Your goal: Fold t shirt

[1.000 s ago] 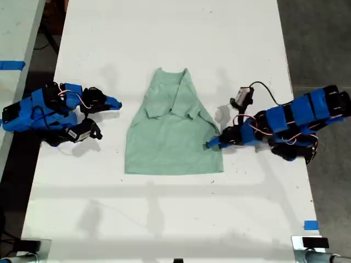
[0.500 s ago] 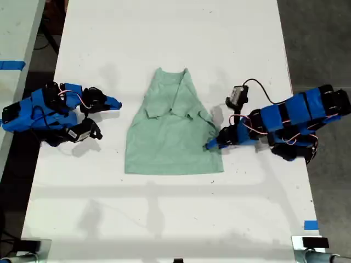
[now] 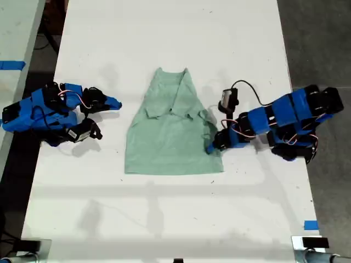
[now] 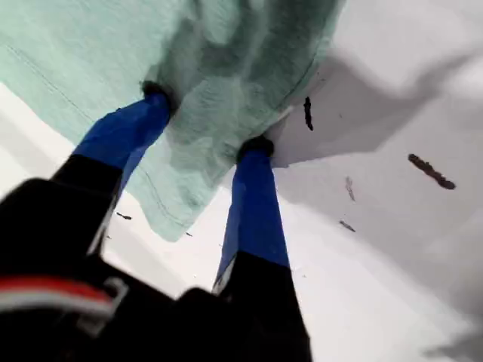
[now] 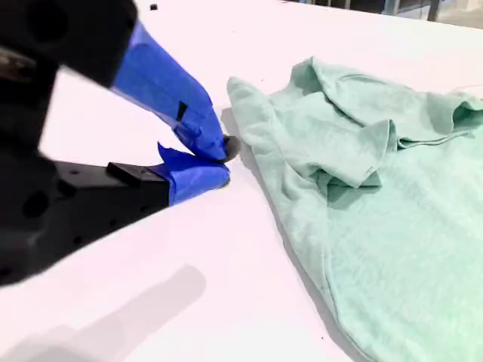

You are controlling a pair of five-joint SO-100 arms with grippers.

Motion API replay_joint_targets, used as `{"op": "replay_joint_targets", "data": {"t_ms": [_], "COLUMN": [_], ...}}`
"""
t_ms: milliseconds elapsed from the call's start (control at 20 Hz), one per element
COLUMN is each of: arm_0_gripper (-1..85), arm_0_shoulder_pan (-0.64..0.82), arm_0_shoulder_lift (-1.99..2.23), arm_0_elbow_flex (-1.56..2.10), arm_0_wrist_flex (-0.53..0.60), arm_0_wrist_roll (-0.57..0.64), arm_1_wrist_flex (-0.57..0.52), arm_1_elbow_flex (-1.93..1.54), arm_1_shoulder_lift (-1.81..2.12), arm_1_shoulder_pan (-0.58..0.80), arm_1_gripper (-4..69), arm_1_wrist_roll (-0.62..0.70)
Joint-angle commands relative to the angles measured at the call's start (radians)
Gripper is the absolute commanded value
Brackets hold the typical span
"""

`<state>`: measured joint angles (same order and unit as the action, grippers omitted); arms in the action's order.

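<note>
The pale mint-green t shirt (image 3: 170,131) lies flat in the middle of the white table (image 3: 164,219), its sleeves folded inward. My first gripper (image 3: 211,146) reaches in from the exterior view's right and is shut on the shirt's side edge near the hem. In the first wrist view the cloth (image 4: 90,45) bunches between the two blue fingers of my first gripper (image 4: 205,119) and lifts slightly off the table. My second gripper (image 3: 116,103) rests shut and holding nothing on the exterior view's left, a short gap from the shirt (image 5: 377,188). The second wrist view shows that gripper's (image 5: 223,162) tips together.
A blue tape mark (image 3: 310,224) sits near the table's front corner at the exterior view's right. A second table with blue tape (image 3: 12,65) stands beyond the exterior view's left edge. A black cable (image 3: 258,96) loops over the first arm.
The first arm has reached further toward the exterior view's left and its wrist has risen, bunching the shirt's edge. The second arm has not moved.
</note>
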<state>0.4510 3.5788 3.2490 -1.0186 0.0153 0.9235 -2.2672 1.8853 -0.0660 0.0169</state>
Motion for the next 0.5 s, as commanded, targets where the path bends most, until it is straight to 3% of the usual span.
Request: {"op": "replay_joint_targets", "data": {"t_ms": [0,250,450], "arm_0_gripper": [-0.2,-0.2,-0.2], "arm_0_shoulder_pan": [0.000,-0.002,-0.002], "arm_0_shoulder_lift": [0.002,0.002,0.002], "arm_0_elbow_flex": [0.038,0.038,0.038], "arm_0_wrist_flex": [-0.002,-0.002,-0.002], "arm_0_wrist_roll": [-0.011,-0.011,-0.011], "arm_1_wrist_flex": [0.074,0.396,0.626], "arm_1_elbow_flex": [0.133,0.428,0.770], "arm_1_shoulder_lift": [-0.064,-0.152,-0.190], "arm_1_shoulder_pan": [-0.017,-0.015,0.002], "arm_1_gripper": [2.0,1.8,1.7], "arm_1_wrist_roll": [0.028,0.008,0.075]}}
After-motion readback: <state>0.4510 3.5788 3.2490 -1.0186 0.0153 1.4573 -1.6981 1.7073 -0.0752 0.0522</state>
